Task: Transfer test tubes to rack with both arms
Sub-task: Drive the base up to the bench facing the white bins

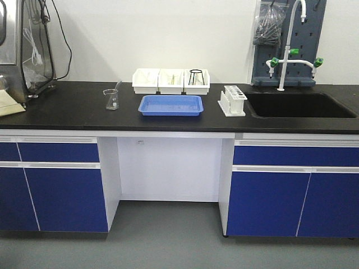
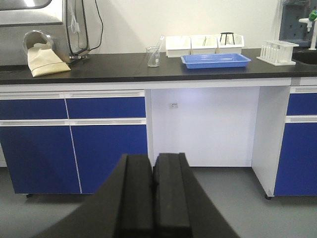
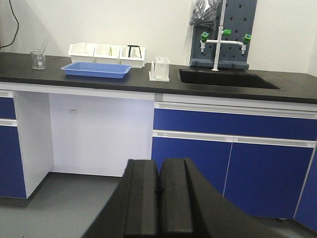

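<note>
Black laboratory countertop (image 1: pixel 67 109) carries a clear glass beaker (image 1: pixel 111 100) propping what looks like a slender clear glass test tube (image 2: pixel 159 43), then a shallow blue plastic tray (image 1: pixel 171 105), then the white holed plastic rack (image 1: pixel 232 101), placed out of either arm's reach for now. Left gripper (image 2: pixel 152 166) and right gripper (image 3: pixel 159 168) are pressed together, empty, well short of the counter.

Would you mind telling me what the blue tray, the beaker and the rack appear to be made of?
The blue tray looks like moulded plastic: opaque, even colour, soft sheen. The beaker appears to be clear glass; the counter shows through it. The rack seems matte white plastic, opaque with round holes on top.
</note>
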Motion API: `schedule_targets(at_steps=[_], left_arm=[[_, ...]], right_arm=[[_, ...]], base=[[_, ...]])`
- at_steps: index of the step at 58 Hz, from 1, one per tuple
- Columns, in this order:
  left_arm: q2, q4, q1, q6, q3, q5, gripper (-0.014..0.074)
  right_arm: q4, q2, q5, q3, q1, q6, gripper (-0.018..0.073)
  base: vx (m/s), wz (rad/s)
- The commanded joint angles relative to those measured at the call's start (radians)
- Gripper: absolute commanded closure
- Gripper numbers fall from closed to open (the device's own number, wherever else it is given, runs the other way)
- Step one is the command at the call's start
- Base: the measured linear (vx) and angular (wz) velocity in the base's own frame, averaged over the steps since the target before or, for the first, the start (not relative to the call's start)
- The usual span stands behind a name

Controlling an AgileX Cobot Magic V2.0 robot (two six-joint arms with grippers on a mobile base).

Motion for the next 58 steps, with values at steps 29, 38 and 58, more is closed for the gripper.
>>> schedule_targets(at_steps=[29, 38, 58], left_arm=[[-0.011, -0.005, 0.000, -0.004, -0.026, -0.084, 0.0601], [-0.011, -0.005, 0.000, -0.004, -0.026, -0.084, 0.0601], [-0.011, -0.005, 0.000, -0.004, -0.026, -0.084, 0.0601]], right_arm=[[-0.012, -0.009, -0.084, 0.013, -0.003, -0.001, 0.0548], [-0.012, -0.009, -0.085, 0.013, -0.003, -0.001, 0.0548], [-0.012, -0.009, -0.085, 0.013, -0.003, -0.001, 0.0548]], base=[[0.00, 0.00], [0.00, -0.01], [0.01, -0.01]])
